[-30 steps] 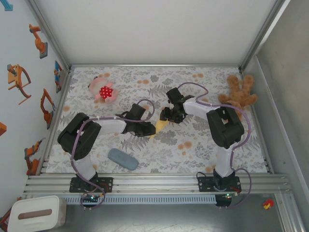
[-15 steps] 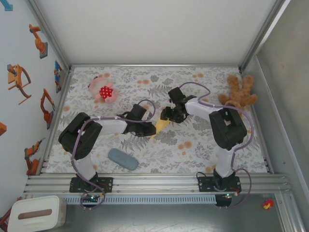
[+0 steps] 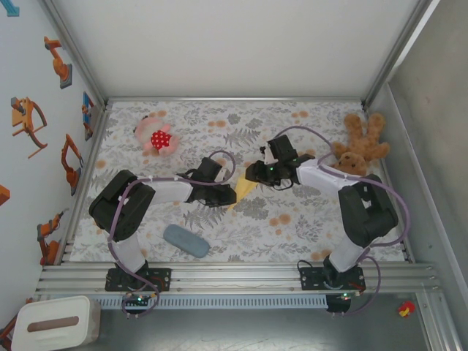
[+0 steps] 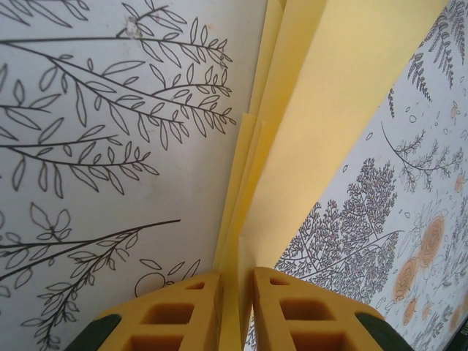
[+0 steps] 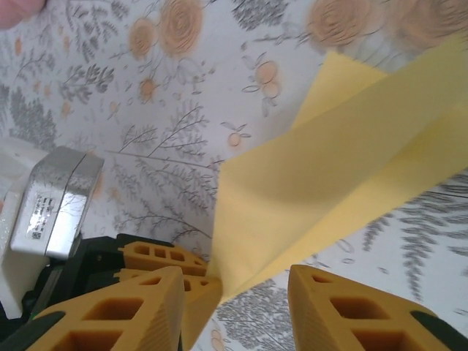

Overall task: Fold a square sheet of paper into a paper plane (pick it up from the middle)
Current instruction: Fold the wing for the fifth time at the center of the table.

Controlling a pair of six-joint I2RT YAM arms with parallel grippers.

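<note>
Looks roughly midway through the folding, judging by the creases: square sheet of paper (image 3: 246,189) already doubled into a narrow yellow wedge of several stacked layers, not yet a slim pointed dart, with wing folds and final sharpening seemingly left to do. Sits near the centre of the bench (image 3: 292,219), between the two arms. Pinched at its 8 o'clock end by the left end effector (image 3: 231,196), clenched flat on the layered edge, blocky yellow fingers (image 4: 183,311) pressing from both sides with nothing but paper between. Hovered over at its 1 o'clock end by the right end effector (image 3: 254,177), released, jaws well apart and not gripping, paper lying below and beyond the hollow-celled yellow fingers. Thin, matte, plain paper, crisp along the creases, its layers fanning slightly apart in the left wrist view. Bench covered by a pale cloth printed with grey ferns and orange flowers. Fuzzy brown teddy bear (image 3: 362,150) at 2 o'clock, soft pink plush toy (image 3: 156,137) with a red dotted patch at 10 o'clock, smooth grey-blue oblong pad (image 3: 186,240) at 7 o'clock, all well apart from the paper.
</note>
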